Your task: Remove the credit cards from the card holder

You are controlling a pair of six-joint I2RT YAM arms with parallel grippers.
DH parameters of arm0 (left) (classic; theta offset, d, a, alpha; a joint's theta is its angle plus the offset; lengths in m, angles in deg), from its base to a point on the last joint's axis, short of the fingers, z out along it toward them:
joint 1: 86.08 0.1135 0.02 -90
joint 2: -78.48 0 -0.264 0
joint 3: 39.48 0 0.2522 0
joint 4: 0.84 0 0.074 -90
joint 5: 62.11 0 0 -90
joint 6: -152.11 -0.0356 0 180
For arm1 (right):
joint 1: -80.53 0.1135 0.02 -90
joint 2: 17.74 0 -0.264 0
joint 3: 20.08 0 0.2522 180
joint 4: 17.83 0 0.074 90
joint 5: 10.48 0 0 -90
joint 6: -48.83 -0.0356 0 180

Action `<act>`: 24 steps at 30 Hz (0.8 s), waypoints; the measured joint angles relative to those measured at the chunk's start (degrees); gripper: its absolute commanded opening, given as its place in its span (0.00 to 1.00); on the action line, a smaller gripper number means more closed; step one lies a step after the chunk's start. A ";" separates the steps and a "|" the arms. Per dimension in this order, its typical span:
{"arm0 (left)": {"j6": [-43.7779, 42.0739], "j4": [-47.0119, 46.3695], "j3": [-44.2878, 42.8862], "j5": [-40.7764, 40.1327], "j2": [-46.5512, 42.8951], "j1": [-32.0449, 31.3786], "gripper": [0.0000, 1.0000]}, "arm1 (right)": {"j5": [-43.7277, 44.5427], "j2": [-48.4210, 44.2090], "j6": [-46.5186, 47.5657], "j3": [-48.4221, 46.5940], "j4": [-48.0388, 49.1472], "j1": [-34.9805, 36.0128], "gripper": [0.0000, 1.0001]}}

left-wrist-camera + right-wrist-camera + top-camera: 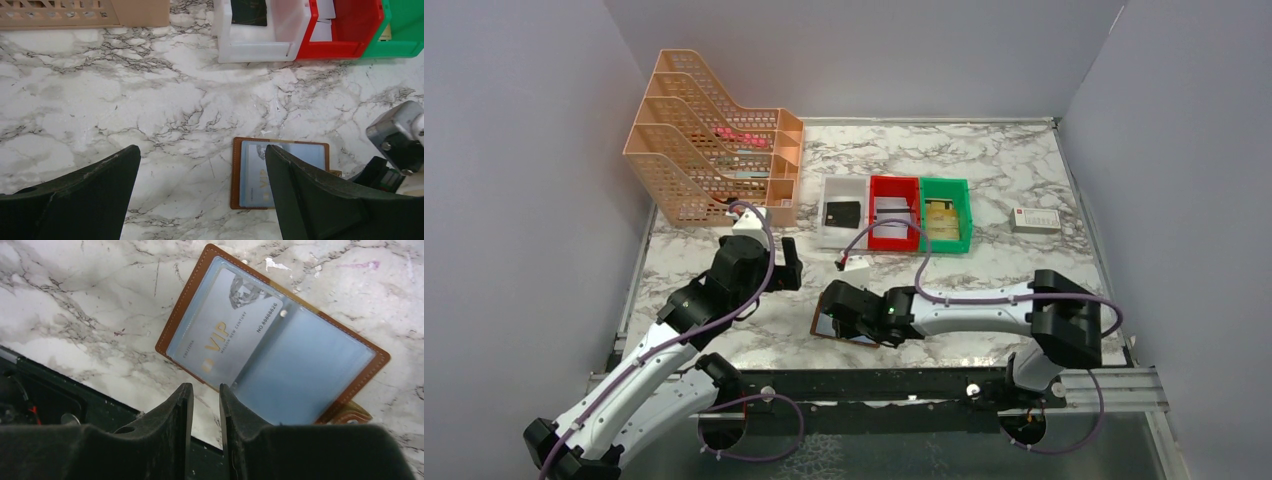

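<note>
The card holder (272, 340) is laid open at the near edge of the table (1024, 170). Its sleeved credit card (225, 335), judged light, stiff and slippery, is best pinched edgewise. The right gripper (202, 425) is held barely parted, empty; the left gripper (202, 150) wide, empty.

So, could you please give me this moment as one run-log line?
card holder: open, lying flat | grey VIP card: in sleeve | right gripper: jaws narrowly apart at holder's edge, empty | left gripper: jaws wide, empty
</note>
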 measured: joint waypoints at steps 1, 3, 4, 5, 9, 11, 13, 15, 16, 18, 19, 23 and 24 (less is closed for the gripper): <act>0.00 0.00 0.00 -0.07 0.02 0.17 0.99 | 0.33 1.55 -0.24 -1.11 -0.22 0.22 0.32; 0.00 0.00 0.00 -0.13 0.02 0.31 0.99 | 0.79 3.96 -0.57 -2.29 -0.55 0.24 0.36; 0.00 0.00 0.00 -0.20 0.09 0.31 0.99 | 1.11 4.85 -0.66 -2.58 -0.79 0.24 0.38; 0.00 0.00 0.02 -0.28 0.22 0.33 0.99 | 1.53 5.66 -0.74 -2.67 -1.09 0.24 0.38; 0.02 0.00 0.02 -0.48 0.81 0.33 0.99 | 2.73 7.63 -0.44 -2.54 -1.86 0.22 0.40; 0.13 0.02 0.04 -0.74 0.83 0.33 0.99 | 2.91 8.00 -0.02 -2.21 -1.60 0.22 0.39; 0.24 0.00 0.04 -0.94 0.83 0.33 0.99 | 2.93 8.00 0.55 -1.36 -1.40 0.11 0.36; 0.28 0.00 0.04 -0.98 0.85 0.33 0.99 | 3.19 7.98 0.72 -0.42 -0.98 -0.22 0.33; 0.28 0.00 0.04 -1.01 0.92 0.33 0.99 | 3.26 7.82 0.92 -0.04 -0.48 -0.33 0.31; 0.33 0.02 0.04 -1.03 1.22 0.33 0.99 | 3.34 6.67 1.38 1.73 0.94 -0.63 0.29; 0.44 0.02 0.04 -1.03 1.42 0.33 0.99 | 3.34 6.47 1.44 2.01 1.09 -1.07 0.27; 0.70 0.02 0.11 -1.01 1.70 0.33 0.99 | 2.29 3.06 4.50 6.73 4.87 -4.11 0.21; 0.81 0.02 0.11 -1.03 1.75 0.33 0.99 | 1.73 2.32 5.29 7.76 5.68 -5.01 0.21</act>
